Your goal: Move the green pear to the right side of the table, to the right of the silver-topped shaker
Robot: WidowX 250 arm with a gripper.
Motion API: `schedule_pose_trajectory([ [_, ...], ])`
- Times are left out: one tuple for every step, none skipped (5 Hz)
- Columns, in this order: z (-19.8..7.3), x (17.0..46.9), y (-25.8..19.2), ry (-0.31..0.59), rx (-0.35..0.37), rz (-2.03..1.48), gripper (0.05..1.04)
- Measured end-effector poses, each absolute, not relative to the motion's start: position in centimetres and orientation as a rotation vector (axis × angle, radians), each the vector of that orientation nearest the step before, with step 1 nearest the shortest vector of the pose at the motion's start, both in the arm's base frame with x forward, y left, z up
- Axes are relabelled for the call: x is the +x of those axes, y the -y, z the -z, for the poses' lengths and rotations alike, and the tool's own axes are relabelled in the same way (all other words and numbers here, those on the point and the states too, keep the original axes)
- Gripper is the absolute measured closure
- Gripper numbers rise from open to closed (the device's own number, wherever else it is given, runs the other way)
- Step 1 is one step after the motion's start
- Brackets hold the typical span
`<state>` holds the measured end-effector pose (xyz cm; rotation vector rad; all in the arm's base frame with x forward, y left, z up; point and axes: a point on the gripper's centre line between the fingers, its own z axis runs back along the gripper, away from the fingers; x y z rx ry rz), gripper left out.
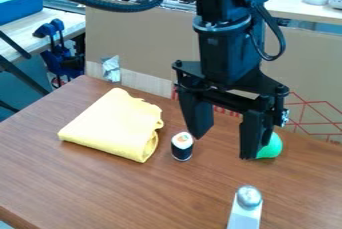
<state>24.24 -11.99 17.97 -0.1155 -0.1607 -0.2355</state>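
my hand (224, 147) hangs over the brown table (133, 188), its two fingers apart.
the small toy sushi roll (182, 148) stands upright just left of my left finger in view, and a green rounded thing (271, 149) sits to the right, partly hidden behind my other finger; i can't tell if i touch it. left of the roll lies a folded yellow cloth (113, 124). near me, at the near edge of the view, is a pale shaker-like thing with a silver top (249, 198). cardboard (140, 33) stands at the far side.
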Motion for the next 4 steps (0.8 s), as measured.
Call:
schedule_pose_trajectory([
  [-17.2,24.4,11.9,0.134,-0.105,0.241,0.077],
  [-16.7,29.0,10.2,0.116,-0.113,0.331,0.077],
  [-15.9,34.1,9.2,0.087,-0.077,0.349,0.077],
  [-15.1,38.0,8.7,0.085,-0.074,0.378,0.077],
])
